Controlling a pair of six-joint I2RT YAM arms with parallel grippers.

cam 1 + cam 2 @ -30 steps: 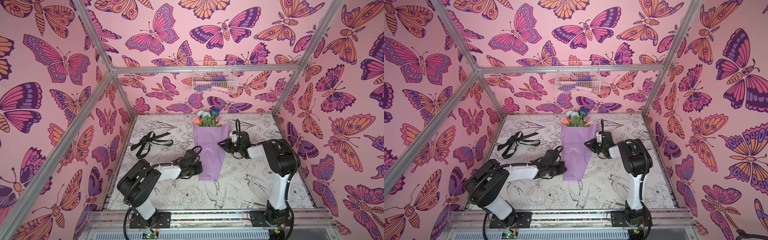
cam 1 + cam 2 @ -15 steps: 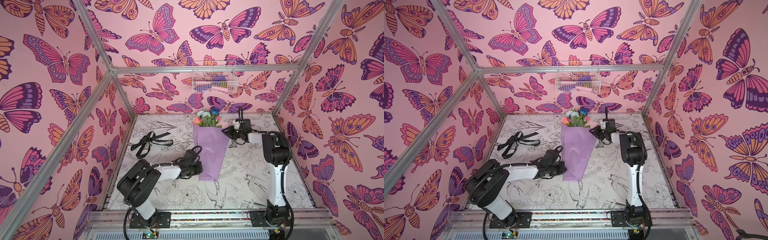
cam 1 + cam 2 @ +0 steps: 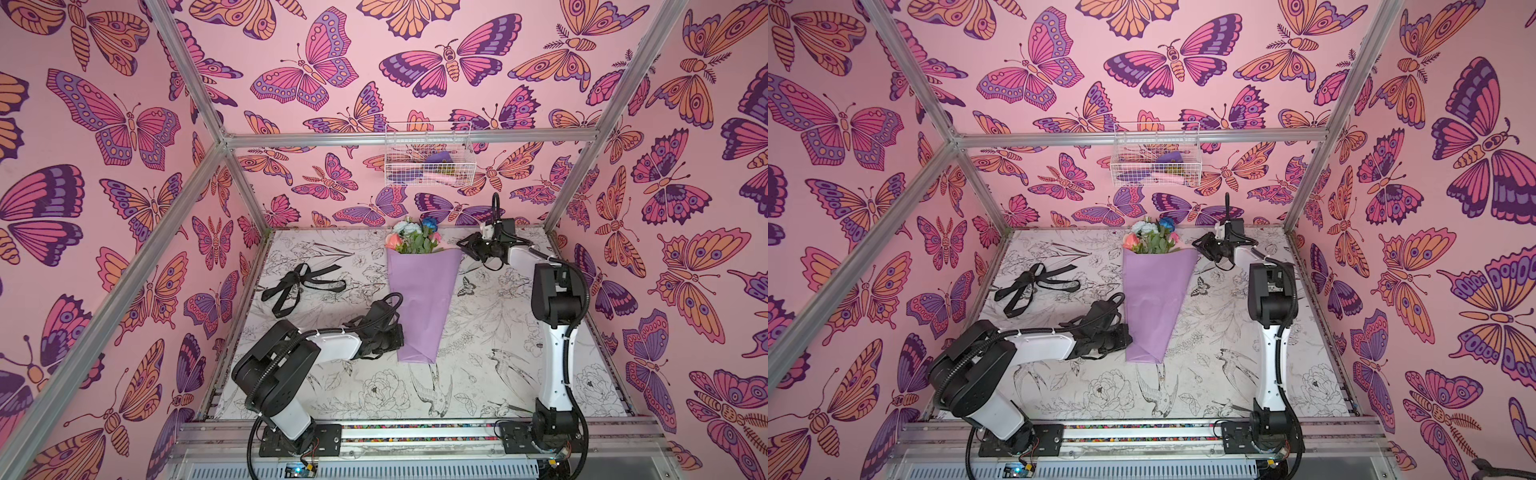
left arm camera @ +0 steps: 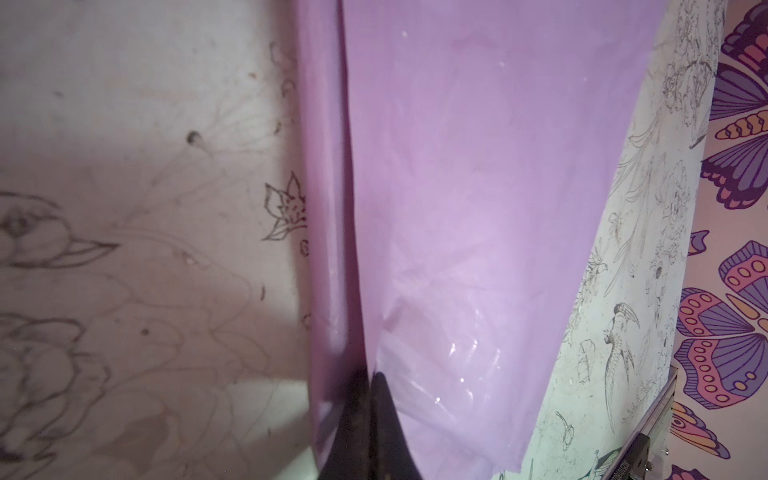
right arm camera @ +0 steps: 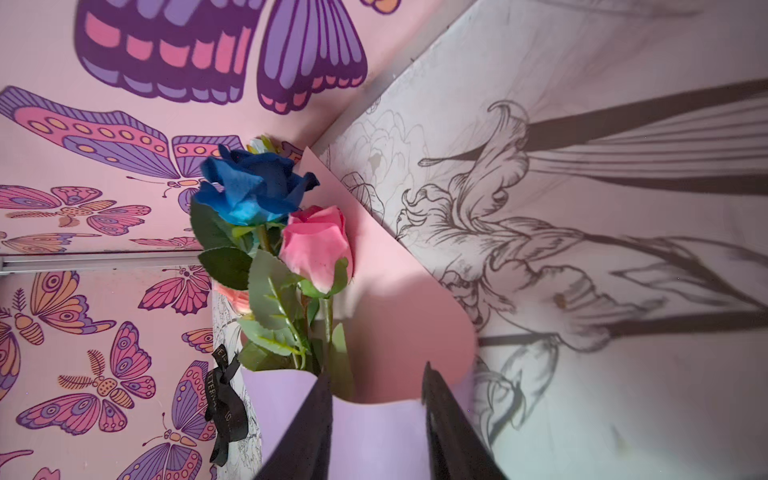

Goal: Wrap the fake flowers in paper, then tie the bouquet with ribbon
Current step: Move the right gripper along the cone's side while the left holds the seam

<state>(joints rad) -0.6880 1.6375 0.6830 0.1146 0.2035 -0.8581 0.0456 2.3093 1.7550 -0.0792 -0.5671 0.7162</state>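
Observation:
The bouquet of fake flowers point(image 3: 419, 299) point(image 3: 1154, 291) lies on the table in a lilac paper cone, its blue, peach-pink and pale blooms point(image 5: 257, 187) pointing at the back wall. My left gripper point(image 3: 398, 337) point(image 4: 370, 376) is at the cone's lower left edge, shut on a fold of the lilac paper. My right gripper point(image 3: 463, 246) point(image 5: 376, 386) is at the cone's upper right corner. Its jaws stand apart, with the paper's rim between them. The stems are hidden inside the paper.
A long black ribbon point(image 3: 299, 282) point(image 3: 1034, 284) lies loose on the table point(image 3: 498, 332) left of the bouquet. A white wire basket point(image 3: 428, 156) hangs on the back wall above the flowers. Butterfly-patterned walls close in three sides.
My right arm has moved from the cone's middle right side back to its upper corner by the blooms, and its jaws have widened a little. The left arm has stayed still.

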